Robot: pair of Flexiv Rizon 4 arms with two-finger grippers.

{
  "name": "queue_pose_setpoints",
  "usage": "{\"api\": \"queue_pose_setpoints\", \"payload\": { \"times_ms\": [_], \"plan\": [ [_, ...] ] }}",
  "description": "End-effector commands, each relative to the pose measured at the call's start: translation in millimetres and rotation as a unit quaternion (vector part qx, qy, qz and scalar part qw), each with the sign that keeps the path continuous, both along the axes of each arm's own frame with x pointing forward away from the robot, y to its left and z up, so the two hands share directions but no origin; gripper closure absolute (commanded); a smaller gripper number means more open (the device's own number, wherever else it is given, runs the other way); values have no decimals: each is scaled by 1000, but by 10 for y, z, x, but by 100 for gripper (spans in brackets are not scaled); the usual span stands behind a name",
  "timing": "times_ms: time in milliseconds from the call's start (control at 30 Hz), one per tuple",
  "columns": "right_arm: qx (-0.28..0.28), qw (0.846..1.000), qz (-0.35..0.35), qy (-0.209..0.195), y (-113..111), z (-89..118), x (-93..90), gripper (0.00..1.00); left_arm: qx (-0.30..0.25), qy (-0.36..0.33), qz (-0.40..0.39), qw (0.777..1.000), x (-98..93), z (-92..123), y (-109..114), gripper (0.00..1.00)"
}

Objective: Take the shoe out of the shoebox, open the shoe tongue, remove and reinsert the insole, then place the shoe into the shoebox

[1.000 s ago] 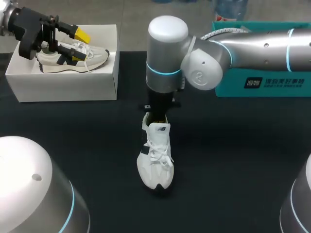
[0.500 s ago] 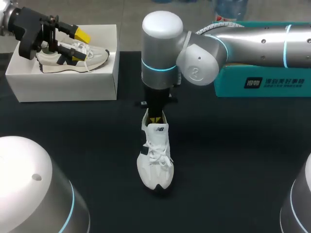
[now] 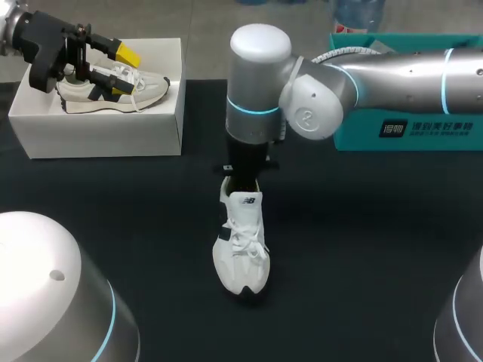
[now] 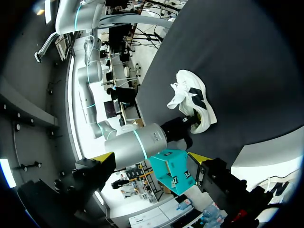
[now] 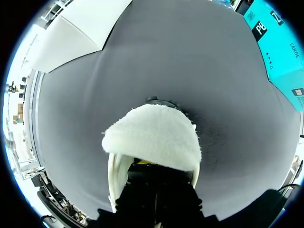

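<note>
**Right gripper** (image 3: 243,181): centre of the head view, pointing straight down, its lower end inside the heel opening of the white lace-up sneaker (image 3: 241,253). Closed. In the right wrist view, directly in front of the sneaker's white plush-lined heel (image 5: 153,137), which stands up just beyond it.

**Right arm:** silver with blue rings. Enters from the right edge of the head view and turns down at upper centre.

**White lace-up sneaker:** upright on its sole on the black table covering (image 3: 362,241), centre of frame. Toe toward the lower edge, heel toward the upper, laces threaded. In the left wrist view, seen from the side with a dark patch on its flank, the right arm's black wrist at its heel.

**Left gripper** (image 3: 119,72): upper left of the head view, over the white open cardboard shoebox (image 3: 98,124). Spread wide, nothing held. In the left wrist view, yellow-tipped fingers (image 4: 102,157) far apart with nothing between them.

**Cream sneaker with dark patches** (image 3: 139,90): lying in the shoebox, toe toward frame right. The left gripper overlaps its heel half; contact cannot be judged.

**Teal cardboard box** (image 3: 407,128): upper right of the head view, behind the right arm, well apart from the sneaker on the table.
</note>
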State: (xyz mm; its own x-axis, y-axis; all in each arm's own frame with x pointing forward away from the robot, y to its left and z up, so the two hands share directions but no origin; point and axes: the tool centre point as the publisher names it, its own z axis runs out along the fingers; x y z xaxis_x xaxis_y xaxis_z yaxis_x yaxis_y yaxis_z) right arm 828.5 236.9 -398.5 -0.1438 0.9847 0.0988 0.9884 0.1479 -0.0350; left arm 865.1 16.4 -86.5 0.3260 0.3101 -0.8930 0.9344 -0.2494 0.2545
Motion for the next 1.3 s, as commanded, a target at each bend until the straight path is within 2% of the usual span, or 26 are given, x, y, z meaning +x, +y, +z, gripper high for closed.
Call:
{"api": "queue_pose_setpoints", "payload": {
  "times_ms": [33,167,433,700,933,1300],
  "plan": [
    [2,1000,-1,5,32,-100,-10,100,2,0,0,1000,1,6,-1,0],
    [-3,1000,-7,-1,16,-4,-50,100,2,0,0,1000,1,6,-1,0],
    [-13,1000,-8,0,-33,390,-102,100,2,0,0,1000,1,6,-1,0],
    [-14,999,4,52,-7,661,-173,100,2,0,0,1000,1,6,-1,0],
    [-15,996,10,83,61,720,-260,100,2,0,0,1000,1,6,-1,0],
    [-11,995,2,101,69,593,-420,100,2,0,0,1000,1,6,-1,0]
  ]
}}
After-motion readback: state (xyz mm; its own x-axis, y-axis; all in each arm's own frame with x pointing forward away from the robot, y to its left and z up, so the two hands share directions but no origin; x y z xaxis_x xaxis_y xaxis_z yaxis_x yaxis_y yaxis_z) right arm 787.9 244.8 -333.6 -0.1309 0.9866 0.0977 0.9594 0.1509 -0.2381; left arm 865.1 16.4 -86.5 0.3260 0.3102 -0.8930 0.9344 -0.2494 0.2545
